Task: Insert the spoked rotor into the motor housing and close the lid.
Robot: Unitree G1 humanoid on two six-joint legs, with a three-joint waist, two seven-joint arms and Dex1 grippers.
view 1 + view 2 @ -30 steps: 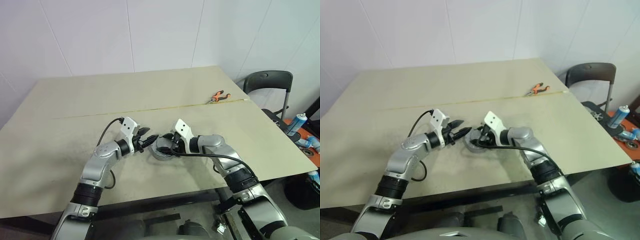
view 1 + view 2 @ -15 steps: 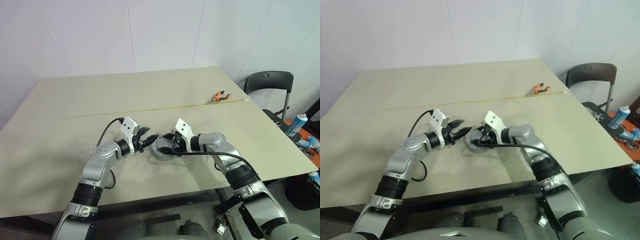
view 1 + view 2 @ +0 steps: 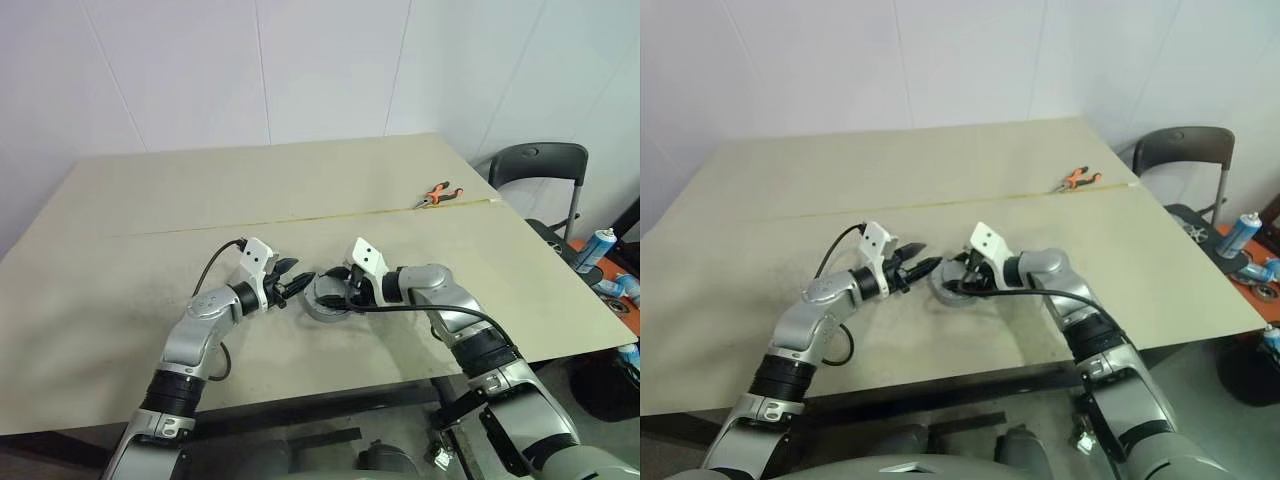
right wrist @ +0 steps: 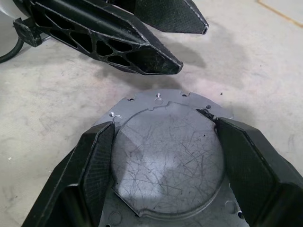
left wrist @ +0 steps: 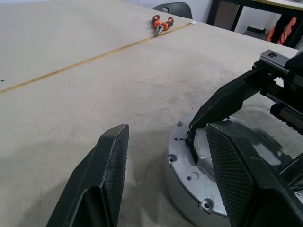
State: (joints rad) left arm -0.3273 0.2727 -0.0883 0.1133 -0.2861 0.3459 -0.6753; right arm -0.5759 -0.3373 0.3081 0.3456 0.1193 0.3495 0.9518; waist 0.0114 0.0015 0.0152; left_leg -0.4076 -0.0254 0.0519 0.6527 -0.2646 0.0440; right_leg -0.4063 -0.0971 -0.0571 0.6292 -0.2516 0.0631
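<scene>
1. Motor housing [image 3: 325,298] sits mid-table [image 3: 150,200], grey cover plate on top.
2. R gripper [image 4: 163,156] spread wide, fingers straddling plate's edges.
3. L gripper [image 5: 165,156] open, empty, just beside housing.
4. Pliers [image 3: 437,193] far back.

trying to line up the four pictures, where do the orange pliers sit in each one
Left eye view: pliers far right on the table, by its seam.
Right eye view: same place, near the chair.
Left wrist view: up top, on the seam.
Right wrist view: not in it.
Shared landmark: the round metal part between the left gripper and right gripper.
</scene>
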